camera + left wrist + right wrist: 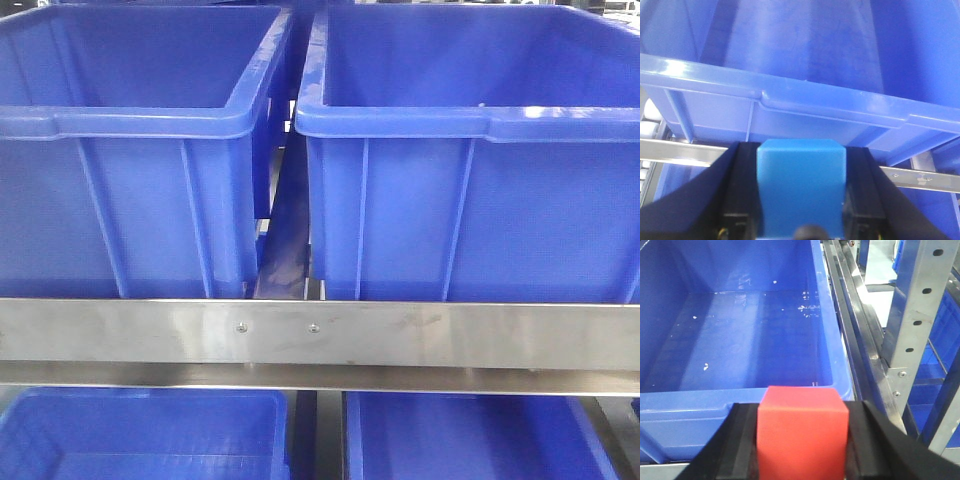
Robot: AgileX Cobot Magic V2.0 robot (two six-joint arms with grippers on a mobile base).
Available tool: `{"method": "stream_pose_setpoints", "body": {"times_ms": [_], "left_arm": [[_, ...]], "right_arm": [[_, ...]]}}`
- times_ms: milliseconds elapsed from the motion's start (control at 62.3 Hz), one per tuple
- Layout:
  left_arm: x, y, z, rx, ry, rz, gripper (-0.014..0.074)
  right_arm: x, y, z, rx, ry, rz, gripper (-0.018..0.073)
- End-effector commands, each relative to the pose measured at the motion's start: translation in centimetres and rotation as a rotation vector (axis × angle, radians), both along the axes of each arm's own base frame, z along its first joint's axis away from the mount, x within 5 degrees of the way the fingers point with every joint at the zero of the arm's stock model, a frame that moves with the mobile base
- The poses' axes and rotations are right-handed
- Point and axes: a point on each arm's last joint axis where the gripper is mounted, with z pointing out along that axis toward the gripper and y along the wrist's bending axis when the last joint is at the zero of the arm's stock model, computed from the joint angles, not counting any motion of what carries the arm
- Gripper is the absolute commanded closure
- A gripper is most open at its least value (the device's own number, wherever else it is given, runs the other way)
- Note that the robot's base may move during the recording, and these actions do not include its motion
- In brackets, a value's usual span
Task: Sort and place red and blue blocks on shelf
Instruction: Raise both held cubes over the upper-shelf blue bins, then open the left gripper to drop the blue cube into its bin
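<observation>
- In the front-facing view, the stainless steel shelf with its flat horizontal front rail (420, 335) crosses the lower part of the frame. Two small screws sit near the rail's middle.
- Two large dark-blue plastic bins rest on that tier, the upper-left bin (150, 122) and the upper-right bin (480, 122). They stand side by side with a narrow gap between them. More blue bins are partly seen below the rail. No arm is shown in this view.
- In the left wrist view, a small sky-blue matte cube (801, 190) fills the bottom centre. It is clamped between the black fingers (740, 195) of the left gripper (801, 160). Opposite side faces are pressed, so the cube is held square and level.
- The blue cube is carried in the air, just short of the rim of the bin before the left wrist (790, 97). It is not yet over the opening.
- In the right wrist view, a small bright-red matte cube (802, 435) sits at bottom centre, gripped the same way by the right gripper (802, 412).
- Beyond the red cube lies the bin before the right wrist (827, 315), its floor marked only by pale specks. A perforated steel upright (915, 300) stands at the right of the frame.
- Each colour appears to be presented to its own bin, so that the sorting is kept separate. Neither cube is judged to be released yet.
</observation>
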Motion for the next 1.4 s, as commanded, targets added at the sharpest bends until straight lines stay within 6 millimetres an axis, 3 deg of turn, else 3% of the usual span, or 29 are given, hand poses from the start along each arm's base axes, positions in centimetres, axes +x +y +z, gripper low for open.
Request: {"method": "stream_pose_setpoints", "body": {"times_ms": [0, 1380], "left_arm": [[0.42, 0.01, 1.65, -0.025, -0.108, 0.011, 0.0472], [0.42, 0.01, 1.65, -0.025, -0.108, 0.011, 0.0472]], "right_arm": [[0.11, -0.08, 1.74, -0.014, -0.117, -0.006, 0.0502], [0.11, -0.08, 1.74, -0.014, -0.117, -0.006, 0.0502]]}}
